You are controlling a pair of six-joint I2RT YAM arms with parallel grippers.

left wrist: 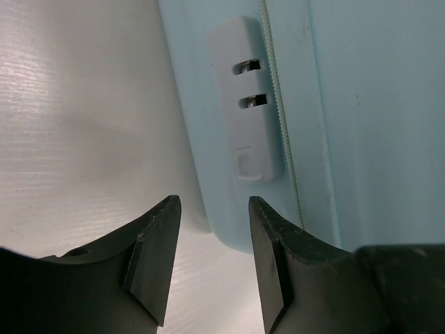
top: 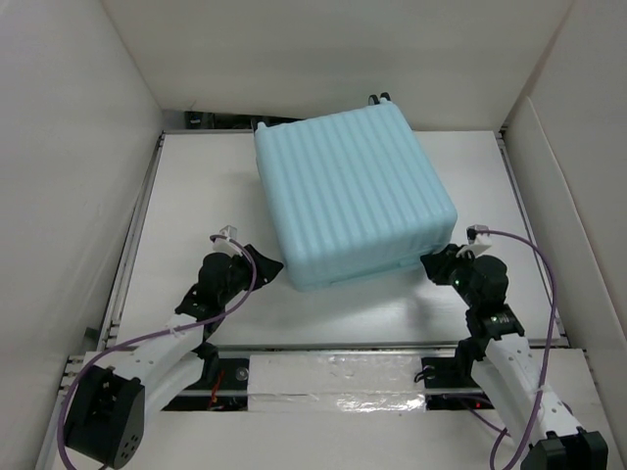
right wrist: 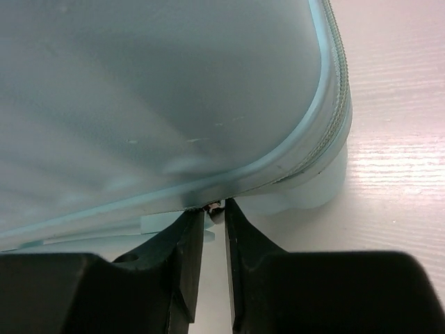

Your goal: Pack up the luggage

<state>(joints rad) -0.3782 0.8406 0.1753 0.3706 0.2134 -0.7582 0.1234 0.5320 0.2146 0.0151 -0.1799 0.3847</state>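
Note:
The luggage [top: 353, 196] lies shut and flat on the white table [top: 196, 196], ribbed aqua shell up. My left gripper [top: 266, 266] is at its near left corner. In the left wrist view that gripper [left wrist: 212, 209] is open and empty, just short of the luggage's side [left wrist: 361, 104], which carries a pale grey lock piece [left wrist: 243, 97] beside the zipper line [left wrist: 281, 118]. My right gripper [top: 434, 264] is at the near right corner. There its jaws [right wrist: 214, 212] stand narrowly apart, closed on a small metal zipper pull [right wrist: 217, 209] under the shell's rim [right wrist: 153, 90].
White panels wall the table on the left, back and right. The suitcase's black wheels [top: 380, 98] point toward the back wall. A silver taped strip [top: 343, 377] runs along the near edge between the arm bases.

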